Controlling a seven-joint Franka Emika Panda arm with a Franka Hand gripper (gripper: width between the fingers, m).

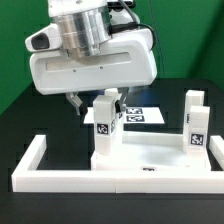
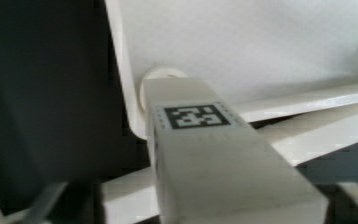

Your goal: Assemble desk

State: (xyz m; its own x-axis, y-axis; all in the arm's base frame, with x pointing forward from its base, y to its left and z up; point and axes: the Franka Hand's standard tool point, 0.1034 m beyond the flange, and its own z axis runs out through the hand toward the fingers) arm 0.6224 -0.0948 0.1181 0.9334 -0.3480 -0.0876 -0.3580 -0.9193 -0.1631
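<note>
The white tabletop [image 1: 145, 156] lies flat inside the border wall. One white block leg [image 1: 106, 124] with a tag stands upright on its corner at the exterior view's left. A second leg [image 1: 196, 126] stands at the right corner. My gripper [image 1: 100, 100] is straight above the left leg, with a finger on each side of its upper end. In the wrist view that leg [image 2: 202, 150] fills the space between the dark fingers [image 2: 48, 202], with a narrow gap on each side. The tabletop [image 2: 265, 50] lies beyond it. The jaws look open around the leg.
The low white U-shaped border wall [image 1: 100, 183] runs round the front and both sides of the tabletop. The marker board [image 1: 143, 113] lies flat on the black table behind the legs. A green backdrop stands at the back.
</note>
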